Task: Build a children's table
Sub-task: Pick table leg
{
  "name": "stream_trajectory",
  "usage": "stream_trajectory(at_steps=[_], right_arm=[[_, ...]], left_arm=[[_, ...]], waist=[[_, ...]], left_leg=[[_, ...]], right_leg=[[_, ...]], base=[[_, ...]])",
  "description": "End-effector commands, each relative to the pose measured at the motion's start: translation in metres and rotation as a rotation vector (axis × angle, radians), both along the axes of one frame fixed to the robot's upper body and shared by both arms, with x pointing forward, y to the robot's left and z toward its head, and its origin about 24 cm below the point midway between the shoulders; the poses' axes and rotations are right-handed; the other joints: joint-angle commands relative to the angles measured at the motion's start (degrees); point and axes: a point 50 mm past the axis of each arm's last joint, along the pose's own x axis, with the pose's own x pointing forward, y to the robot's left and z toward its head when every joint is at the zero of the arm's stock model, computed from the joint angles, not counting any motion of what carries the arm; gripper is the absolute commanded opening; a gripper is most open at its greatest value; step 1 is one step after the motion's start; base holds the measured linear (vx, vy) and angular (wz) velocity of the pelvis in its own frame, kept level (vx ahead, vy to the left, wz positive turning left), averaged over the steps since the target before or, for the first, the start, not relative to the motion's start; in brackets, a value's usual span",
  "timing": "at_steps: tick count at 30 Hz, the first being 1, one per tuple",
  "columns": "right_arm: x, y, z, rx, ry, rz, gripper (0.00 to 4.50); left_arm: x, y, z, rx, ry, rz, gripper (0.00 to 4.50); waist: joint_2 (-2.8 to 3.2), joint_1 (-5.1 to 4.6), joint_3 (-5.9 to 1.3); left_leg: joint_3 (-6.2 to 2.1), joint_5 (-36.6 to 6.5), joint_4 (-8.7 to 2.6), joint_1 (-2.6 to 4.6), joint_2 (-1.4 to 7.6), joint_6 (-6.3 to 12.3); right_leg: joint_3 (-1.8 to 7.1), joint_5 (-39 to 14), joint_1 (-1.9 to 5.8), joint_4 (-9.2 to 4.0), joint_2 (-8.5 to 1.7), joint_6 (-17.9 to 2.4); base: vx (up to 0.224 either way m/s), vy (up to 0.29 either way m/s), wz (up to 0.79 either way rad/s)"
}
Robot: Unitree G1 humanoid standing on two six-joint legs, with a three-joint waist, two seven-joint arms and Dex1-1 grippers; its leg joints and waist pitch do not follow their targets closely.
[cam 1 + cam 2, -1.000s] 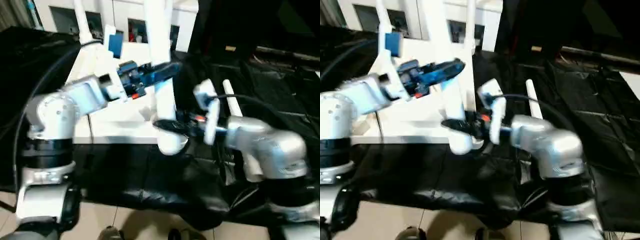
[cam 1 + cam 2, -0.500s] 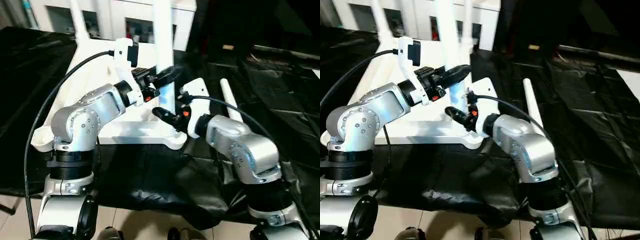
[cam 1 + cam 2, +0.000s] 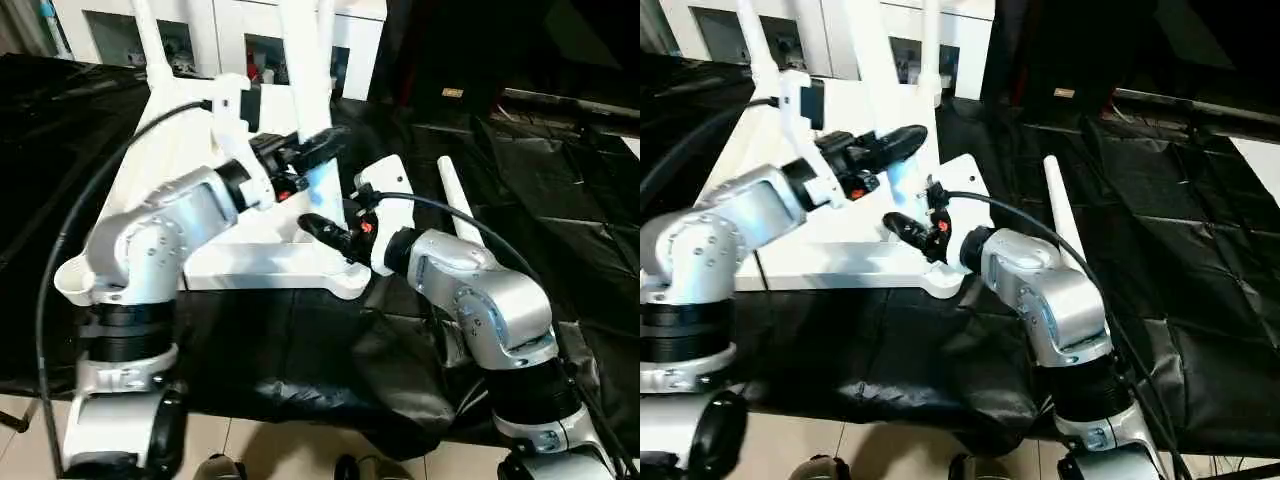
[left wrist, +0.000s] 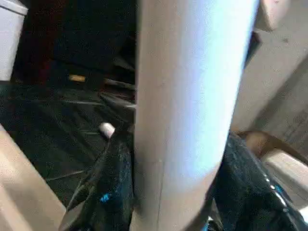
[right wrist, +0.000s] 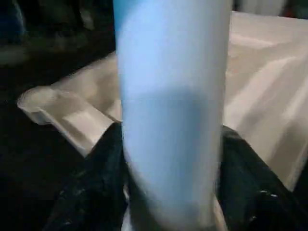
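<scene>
Two grippers, left (image 3: 335,140) and right (image 3: 312,222), jaws closed around upright leg (image 3: 310,60) | leg stands in near corner socket of upturned table top (image 3: 190,150) | advice: keep vertical, press straight down.

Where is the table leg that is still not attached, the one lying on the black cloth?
In the head views the loose leg lies flat on the black cloth, on the robot's right side, beside the upside-down table top and behind the right forearm.
</scene>
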Motion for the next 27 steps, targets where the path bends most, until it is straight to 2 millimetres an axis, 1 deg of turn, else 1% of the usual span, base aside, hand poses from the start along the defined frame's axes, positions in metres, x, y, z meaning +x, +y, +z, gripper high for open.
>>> stream_trajectory(at_steps=[1,2,3,4,5,7,10,13,14,16,19,24,27], right_arm=[[0.001,-0.005,0.006,0.016,-0.01,0.008,2.68],[0.001,-0.005,0.006,0.016,-0.01,0.008,2.79],[0.0,-0.011,0.007,-0.004,0.007,0.068,2.99],[-0.002,-0.016,0.009,-0.006,0.022,0.121,3.02],[-0.002,-0.017,0.009,-0.005,0.028,0.137,3.02],[-0.006,-0.022,0.01,-0.011,0.041,0.21,3.02],[-0.011,-0.026,0.008,-0.037,0.075,0.293,3.02],[-0.013,-0.03,0.005,-0.079,0.082,0.333,3.02],[-0.013,-0.031,0.005,-0.08,0.082,0.335,3.02],[-0.014,-0.032,0.003,-0.086,0.099,0.366,3.02],[-0.016,-0.034,0.001,-0.098,0.112,0.398,3.02],[-0.014,-0.034,0.002,-0.094,0.104,0.406,3.02],[-0.014,-0.034,0.002,-0.09,0.102,0.414,3.02]], left_arm=[[-0.008,-0.013,0.005,0.011,-0.029,-0.117,1.93],[-0.008,-0.013,0.005,0.011,-0.029,-0.117,1.89],[-0.016,-0.014,0.006,0.053,-0.059,-0.226,1.85],[-0.017,-0.014,0.007,0.074,-0.066,-0.267,1.85],[-0.017,-0.014,0.007,0.079,-0.068,-0.276,1.85],[-0.016,-0.013,0.01,0.083,-0.075,-0.291,1.85],[-0.016,-0.013,0.014,0.087,-0.094,-0.322,1.85],[-0.017,-0.012,0.018,0.084,-0.111,-0.365,1.85],[-0.017,-0.012,0.018,0.084,-0.111,-0.367,1.85],[-0.019,-0.012,0.02,0.092,-0.122,-0.404,1.85],[-0.019,-0.011,0.02,0.1,-0.128,-0.423,1.85],[-0.022,-0.011,0.019,0.101,-0.132,-0.457,1.85],[-0.022,-0.011,0.019,0.101,-0.132,-0.459,1.85]], waist=[[1.03,0.07,-4.06],[1.03,0.07,-4.06],[1.03,0.24,-4.12],[1.07,0.26,-4.14],[1.08,0.22,-4.03],[1.01,0.24,-4.07],[0.97,0.4,-4.14],[0.95,0.47,-4.06],[0.95,0.47,-4.06],[0.75,0.42,-4.11],[0.83,0.5,-4.08],[0.77,0.54,-4.13],[0.75,0.56,-4.21]], left_leg=[[0.38,-13.6,-3.79,1.09,-0.04,-2.33],[0.38,-13.6,-3.79,1.09,-0.04,-2.33],[0.3,-13.3,-3.89,1.06,-0.09,-2.44],[0.28,-13.5,-3.92,1.13,0.0,-2.2],[0.34,-13.6,-3.9,1.07,-0.01,-2.15],[0.4,-13.0,-3.81,0.89,-0.04,-2.03],[0.41,-12.4,-3.74,0.92,-0.01,-1.78],[0.44,-12.4,-3.71,1.0,0.05,-1.82],[0.44,-12.4,-3.71,1.0,0.05,-1.82],[0.48,-12.3,-3.65,0.91,0.06,-1.66],[0.43,-12.4,-3.7,1.02,0.14,-1.63],[0.46,-12.4,-3.65,1.0,0.17,-1.63],[0.46,-12.0,-3.64,1.04,0.21,-1.65]], right_leg=[[1.37,-15.6,2.87,-4.01,-2.01,-5.9],[1.37,-15.6,2.87,-4.01,-2.01,-5.9],[1.3,-15.1,3.11,-3.92,-2.01,-6.3],[1.33,-14.7,3.27,-3.82,-1.98,-6.2],[1.37,-14.5,3.22,-3.84,-1.94,-6.2],[1.39,-14.0,3.44,-3.85,-2.13,-6.9],[1.44,-14.1,3.58,-3.84,-2.22,-7.4],[1.42,-14.8,3.5,-3.9,-2.27,-8.2],[1.42,-14.8,3.5,-3.9,-2.27,-8.2],[1.43,-15.1,3.54,-3.86,-2.33,-8.8],[1.39,-15.6,3.5,-3.93,-2.33,-8.9],[1.42,-15.9,3.48,-3.87,-2.4,-9.2],[1.4,-15.0,3.51,-3.75,-2.38,-9.5]], base=[[0.0,0.0,0.0],[0.0,0.0,0.0],[0.0,0.0,0.0],[0.0,0.0,0.0],[0.0,0.0,0.0],[0.0,0.0,0.0],[0.0,0.0,0.0],[0.0,0.0,0.0],[0.0,0.0,0.0],[0.0,0.0,0.0],[0.0,0.0,0.0],[0.0,0.0,0.0],[0.0,0.0,0.0]])
